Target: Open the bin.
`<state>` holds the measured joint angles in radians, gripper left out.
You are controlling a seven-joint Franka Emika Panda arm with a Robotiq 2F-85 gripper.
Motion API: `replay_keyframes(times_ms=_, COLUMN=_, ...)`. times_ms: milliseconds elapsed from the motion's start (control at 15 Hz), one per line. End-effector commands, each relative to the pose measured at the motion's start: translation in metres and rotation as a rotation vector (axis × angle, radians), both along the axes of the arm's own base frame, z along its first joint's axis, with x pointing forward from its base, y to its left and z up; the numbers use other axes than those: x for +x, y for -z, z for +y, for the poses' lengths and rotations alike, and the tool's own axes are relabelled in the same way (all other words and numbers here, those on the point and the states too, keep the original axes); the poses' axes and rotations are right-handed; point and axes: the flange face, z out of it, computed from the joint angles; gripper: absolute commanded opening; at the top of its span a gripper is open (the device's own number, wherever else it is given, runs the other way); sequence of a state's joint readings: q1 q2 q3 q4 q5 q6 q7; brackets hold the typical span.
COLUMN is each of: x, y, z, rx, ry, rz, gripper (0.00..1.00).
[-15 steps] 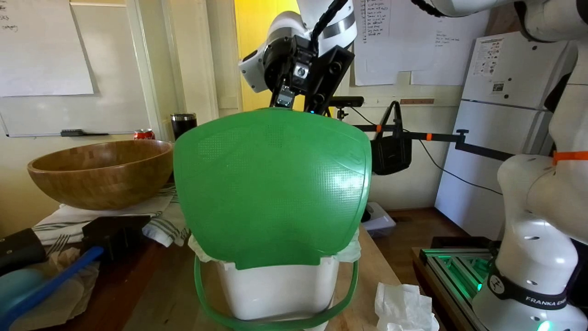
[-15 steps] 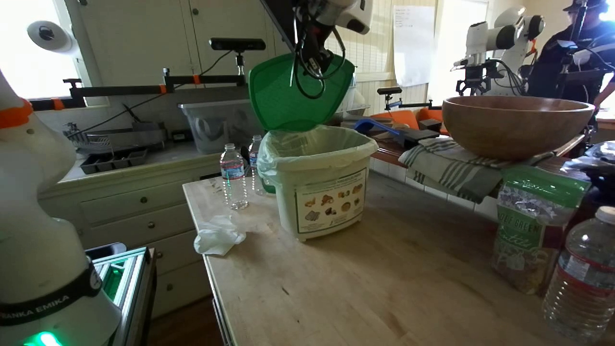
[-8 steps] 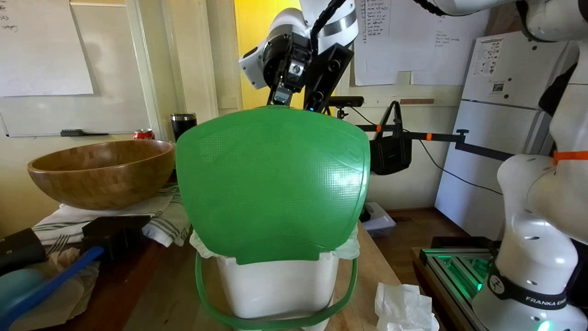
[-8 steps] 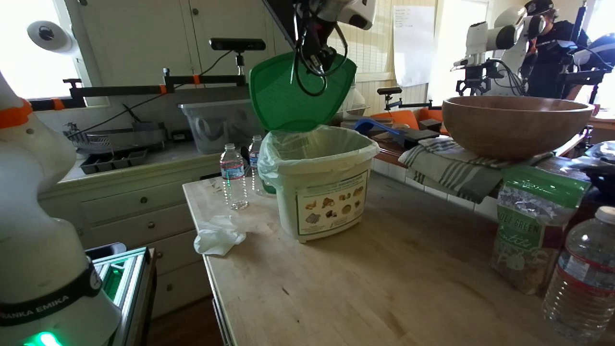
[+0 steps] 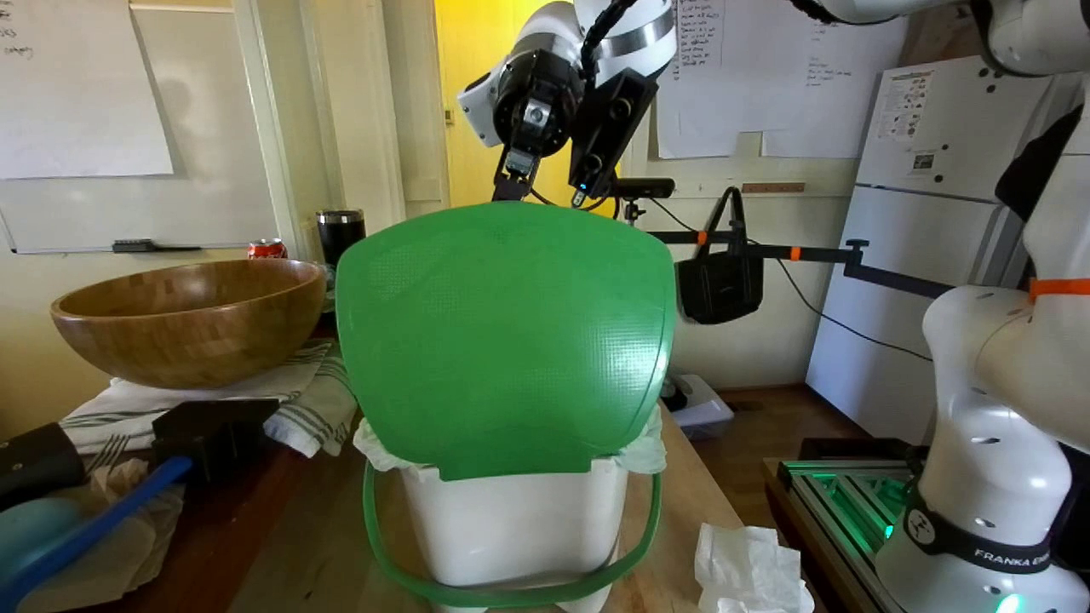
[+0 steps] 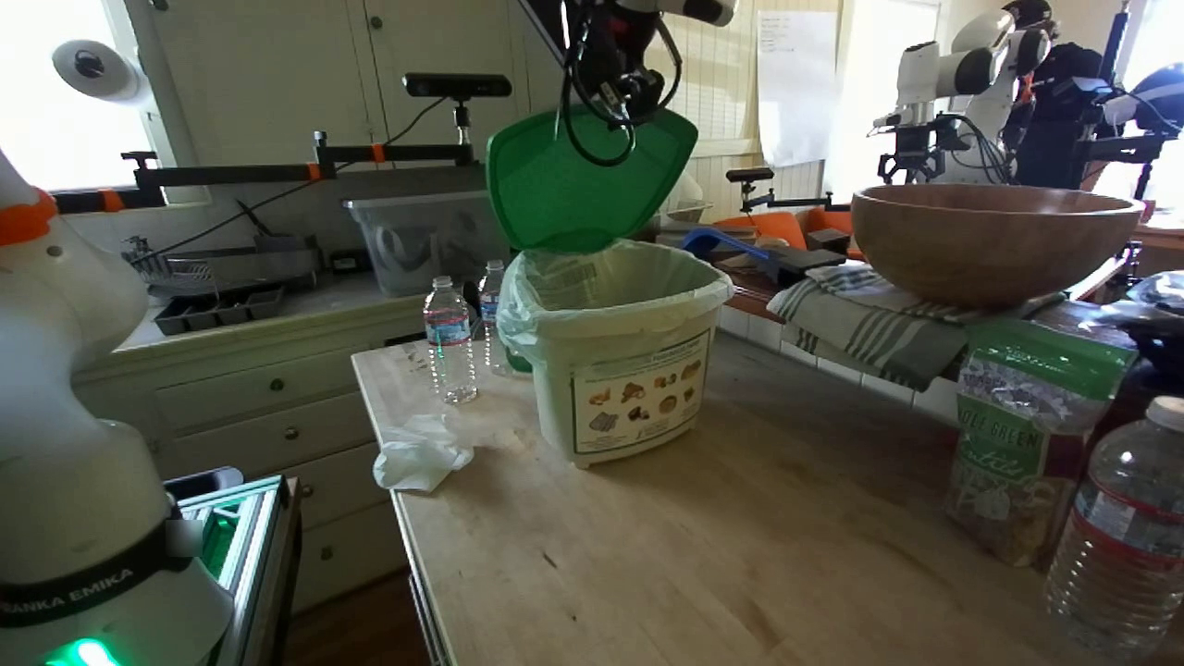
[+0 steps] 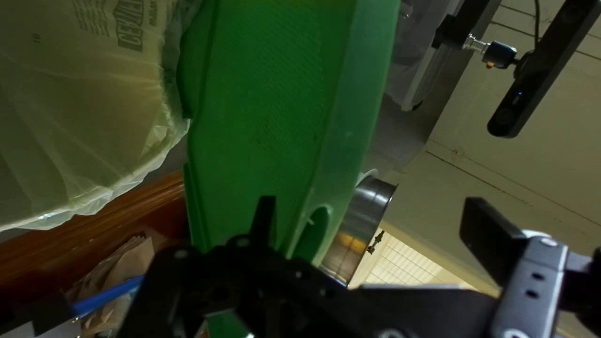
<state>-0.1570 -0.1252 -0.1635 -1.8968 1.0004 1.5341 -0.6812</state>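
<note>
The arm [image 5: 1005, 366] is glossy white and rounded. In both exterior views a black band [image 5: 958, 540] bears white FRANKA EMIKA lettering [image 5: 1013, 558], partly cut off, above a green light [image 5: 1011, 604]; an orange strap [image 5: 1060, 288] sits higher. Left of these in an exterior view show a silver ring [image 5: 640, 39] and ribbed black cable [image 5: 605, 25]. The black gripper [image 7: 371, 201] has round screw heads [image 7: 242, 241] and a grey metal plate [image 7: 530, 310].

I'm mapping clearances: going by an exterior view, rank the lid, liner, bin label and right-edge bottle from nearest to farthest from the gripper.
In an exterior view:
1. Lid, raised, top centre.
2. Liner, just below it, lining the bin.
3. Label, lower, on the bin's outside.
4. Bottle, lower right, out in the foreground.
</note>
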Motion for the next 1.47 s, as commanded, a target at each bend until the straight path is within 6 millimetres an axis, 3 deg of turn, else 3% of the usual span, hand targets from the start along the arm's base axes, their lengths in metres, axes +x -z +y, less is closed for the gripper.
replay_keyframes(times_ms=0, x=-0.007, y=0.001, z=0.001, rx=-0.019, ry=0.02, rz=0.014, gripper=1.0)
replay_keyframes(times_ms=800, x=-0.014, y=0.008, z=0.029, rx=0.045, ry=-0.163, rz=-0.029, gripper=1.0)
replay_keyframes(times_ms=1400, x=-0.018, y=0.005, z=0.022, rx=0.045, ry=-0.195, rz=-0.087, gripper=1.0)
